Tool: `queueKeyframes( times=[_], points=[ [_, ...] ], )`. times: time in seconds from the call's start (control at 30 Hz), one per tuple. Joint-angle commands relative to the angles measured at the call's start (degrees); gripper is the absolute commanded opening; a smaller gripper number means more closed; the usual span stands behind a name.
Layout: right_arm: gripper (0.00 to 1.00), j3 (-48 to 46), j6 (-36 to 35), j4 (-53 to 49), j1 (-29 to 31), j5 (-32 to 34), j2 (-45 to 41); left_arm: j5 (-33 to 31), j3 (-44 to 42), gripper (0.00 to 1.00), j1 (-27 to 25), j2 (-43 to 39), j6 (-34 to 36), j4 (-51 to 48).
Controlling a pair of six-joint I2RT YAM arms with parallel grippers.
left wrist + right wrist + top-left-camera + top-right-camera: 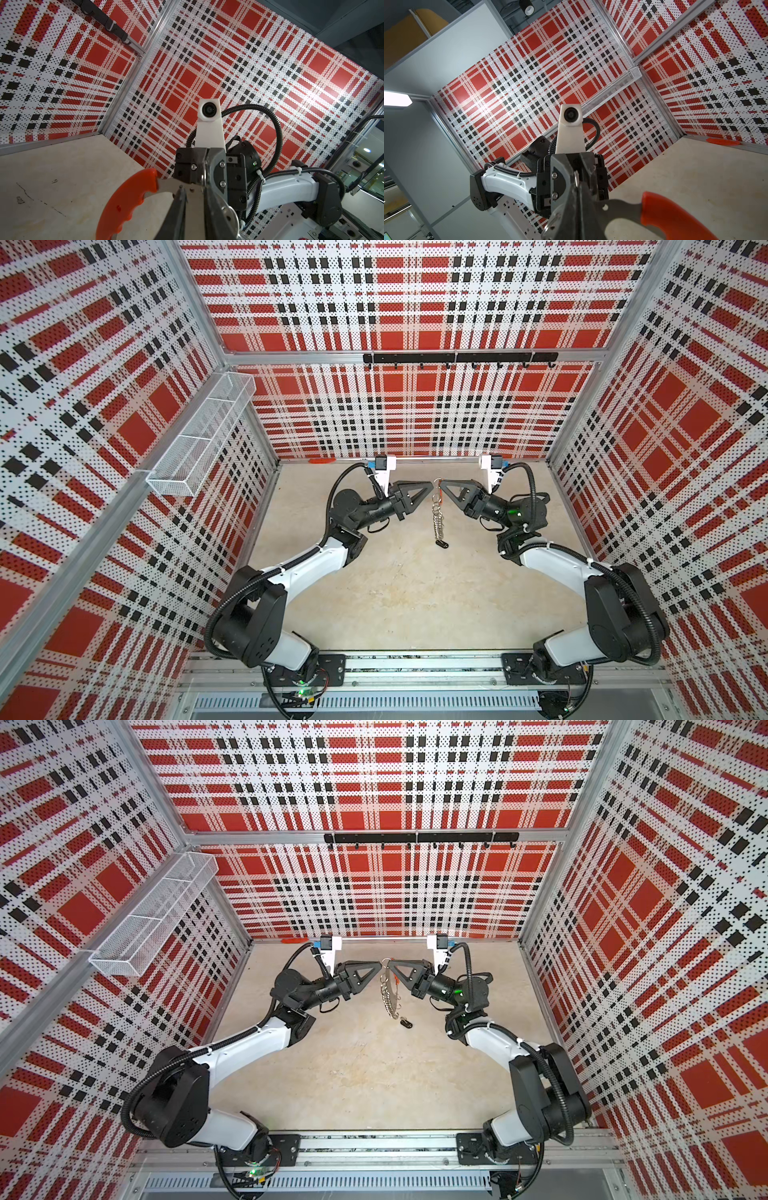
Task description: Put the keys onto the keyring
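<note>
Claws first: our right claw (441, 484) is clamped on the top of the keyring (436, 512), which hangs down from it. Our left claw (429, 482) sits narrow just beside that top; we cannot tell if it grips. At the keyring's lower end, the black key fob (440, 544) hangs above the desk (395, 593).

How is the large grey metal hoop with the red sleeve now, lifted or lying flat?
Lifted: the large grey hoop hangs edge-on from the shut right pincer.
</note>
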Motion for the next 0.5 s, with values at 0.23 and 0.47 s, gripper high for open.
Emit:
queueKeyframes(
  times=[0.23,0.47],
  points=[
    [0.00,1.7,0.3,3.2,1.3,0.3,-1.1,2.1,3.0,0.15,-0.8,1.4,-1.2,3.0],
    [0.00,2.2,0.4,3.0,1.4,0.7,-1.4,2.5,3.1,0.10,-0.9,1.8,-1.8,3.0]
  ],
)
